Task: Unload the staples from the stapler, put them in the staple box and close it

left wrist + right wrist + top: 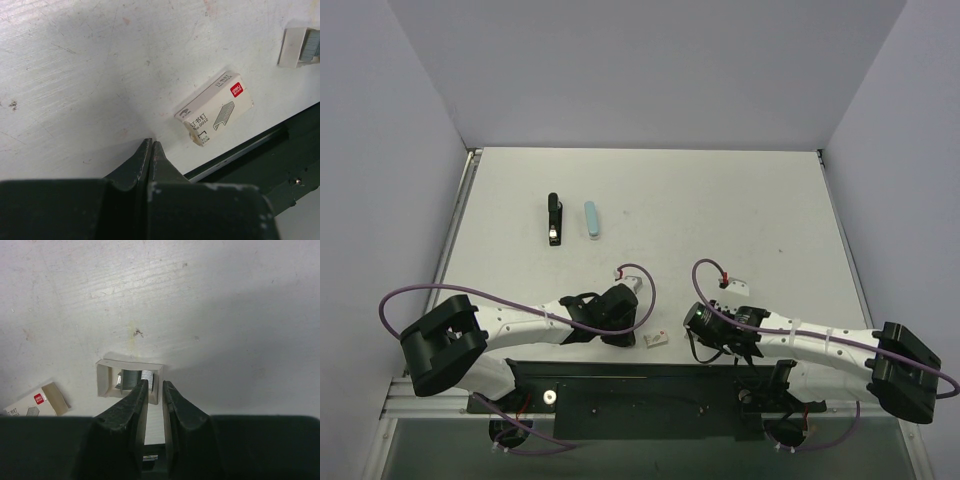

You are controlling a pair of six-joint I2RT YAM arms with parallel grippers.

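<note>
Left tool (pixel 151 147) of mine is pinched fully together, fingertips meeting with nothing between them, tips down close to the scuffed white worktop (pixel 75 75). At 2 o'clock from those tips, near but apart, a staple box (pixel 215 107) lies flat, a cardboard sleeve with a red logo and a drawing of staples on it. Farther out along the same line, at the corner of the left wrist view, sits a small white tray (pixel 290 47).

My right tool (pixel 153 386) has its fingers a narrow slot apart, tips at the tray's near edge. One fingertip (pixel 140 390) reaches over the open tray, where grey staples (pixel 131 377) lie. The other is just outside the tray's right wall, so that wall stands in the gap. I cannot tell whether it is squeezed. The staple box shows at 8 o'clock from here.

In the top view the black stapler (pixel 553 220) lies on the worktop at 11 o'clock from my left tool, well apart from both tools. A teal bar (pixel 591 220) rests just beside it at its 3 o'clock, parallel and not touching.
</note>
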